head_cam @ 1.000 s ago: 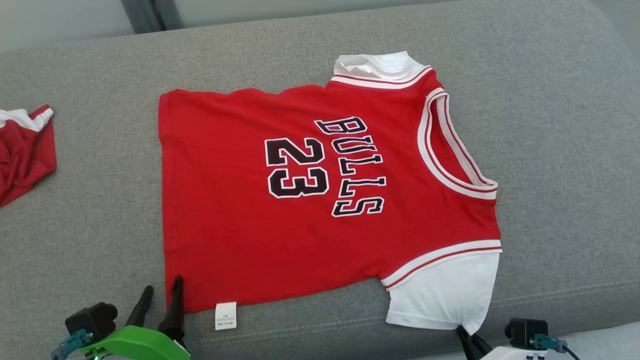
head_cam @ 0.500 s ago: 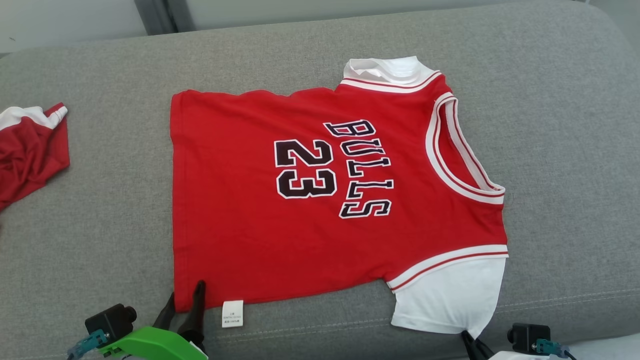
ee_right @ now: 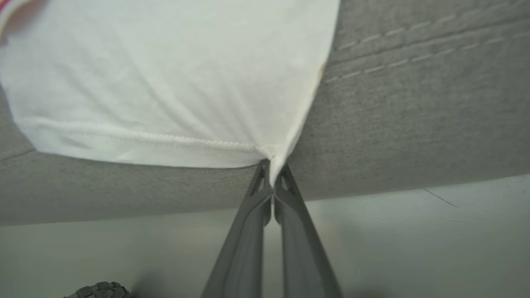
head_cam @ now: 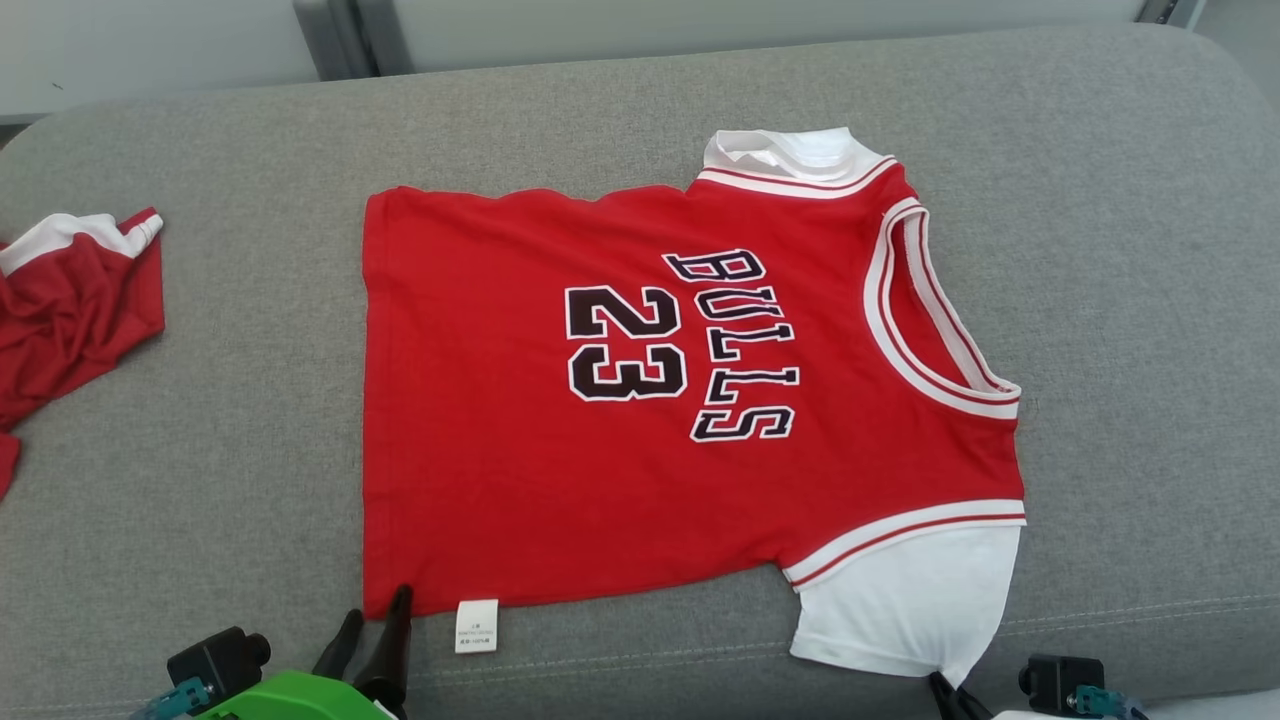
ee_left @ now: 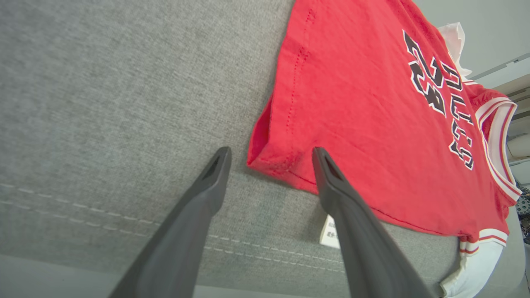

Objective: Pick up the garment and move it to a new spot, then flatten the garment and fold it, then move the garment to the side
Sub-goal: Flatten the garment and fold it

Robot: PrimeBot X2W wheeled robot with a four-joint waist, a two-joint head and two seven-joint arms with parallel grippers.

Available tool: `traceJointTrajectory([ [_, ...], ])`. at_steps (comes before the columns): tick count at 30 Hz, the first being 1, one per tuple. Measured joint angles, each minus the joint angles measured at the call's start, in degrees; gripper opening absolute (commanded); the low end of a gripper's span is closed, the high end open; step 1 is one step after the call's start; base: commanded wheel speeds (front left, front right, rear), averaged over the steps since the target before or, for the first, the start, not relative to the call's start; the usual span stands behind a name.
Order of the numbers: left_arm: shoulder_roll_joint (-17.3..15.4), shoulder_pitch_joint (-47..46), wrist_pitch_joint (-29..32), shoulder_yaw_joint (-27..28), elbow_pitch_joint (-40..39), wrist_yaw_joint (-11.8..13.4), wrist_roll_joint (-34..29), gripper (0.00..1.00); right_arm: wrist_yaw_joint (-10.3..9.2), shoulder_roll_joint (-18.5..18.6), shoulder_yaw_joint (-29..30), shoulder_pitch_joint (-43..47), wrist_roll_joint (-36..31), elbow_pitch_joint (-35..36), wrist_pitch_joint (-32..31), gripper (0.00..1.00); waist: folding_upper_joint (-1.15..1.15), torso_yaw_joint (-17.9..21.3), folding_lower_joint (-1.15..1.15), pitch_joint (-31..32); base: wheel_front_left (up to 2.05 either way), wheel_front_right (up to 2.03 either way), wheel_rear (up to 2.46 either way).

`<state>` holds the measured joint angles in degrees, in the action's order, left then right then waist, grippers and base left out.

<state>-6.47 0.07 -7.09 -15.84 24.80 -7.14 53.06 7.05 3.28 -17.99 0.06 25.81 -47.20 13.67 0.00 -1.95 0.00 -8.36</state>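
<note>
The garment [head_cam: 620,400] is a red jersey with white sleeves and "BULLS 23" lettering, lying flat on the grey sofa cushion [head_cam: 1130,300]. Its near-left hem corner [ee_left: 265,157] sits between the two spread fingers of my left gripper [ee_left: 269,159], which is open. In the head view that gripper [head_cam: 378,620] stands at the hem's lower left corner, beside a white label [head_cam: 476,626]. My right gripper [ee_right: 271,169] is shut on the corner of the white sleeve [ee_right: 174,78]. From the head its fingers [head_cam: 945,690] just show under the sleeve [head_cam: 905,610].
A second crumpled red and white garment [head_cam: 70,300] lies at the cushion's far left. The cushion's front seam [head_cam: 1130,600] runs close behind both grippers. Pale floor [ee_right: 414,244] lies below the cushion edge. A pale wall panel [head_cam: 700,25] stands behind.
The head camera has shifted, so the whole scene slid right and down. My left gripper has moved in around the hem corner. My right gripper has closed on the white sleeve corner.
</note>
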Motion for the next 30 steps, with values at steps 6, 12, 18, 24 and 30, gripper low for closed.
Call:
traceJointTrajectory([
  [6, -0.8, 0.1, 0.5, -0.5, -1.0, 0.0, 0.9, 0.06, 0.00, 0.0, -0.7, -0.2, 0.7, -0.4, 0.4, 0.00, 0.00, -0.1, 0.00, 0.0, 0.00, 0.00, 0.00],
  [12, -1.4, 0.2, 0.6, -1.0, -2.7, 0.0, 3.3, 0.00, 0.00, -0.1, -0.7, 0.0, 4.7, 0.7, 0.3, 0.00, 0.00, 0.1, 0.00, 0.1, 0.00, 0.00, 0.00],
  [18, -1.7, 1.5, 0.4, 0.5, -5.1, 0.0, 6.3, 0.00, -0.01, 0.0, -2.5, 1.9, 11.1, 8.2, 0.2, 0.00, 0.00, 0.5, 0.00, 0.2, 0.00, 0.00, 0.00],
  [24, -2.6, 3.6, -0.4, 1.5, -7.5, 0.0, 7.4, 0.00, 0.02, -0.5, -4.6, 2.3, 16.6, 18.9, 0.4, 0.00, 0.00, 1.8, 0.00, -0.1, 0.00, 0.00, 0.00],
  [30, -3.6, 4.4, -0.4, 1.5, -10.6, 0.0, 7.8, 0.00, 0.02, 1.8, -3.9, 3.8, 23.3, 28.7, 0.4, 0.00, 0.00, 2.6, 0.00, -0.2, 0.00, 0.00, 0.00],
])
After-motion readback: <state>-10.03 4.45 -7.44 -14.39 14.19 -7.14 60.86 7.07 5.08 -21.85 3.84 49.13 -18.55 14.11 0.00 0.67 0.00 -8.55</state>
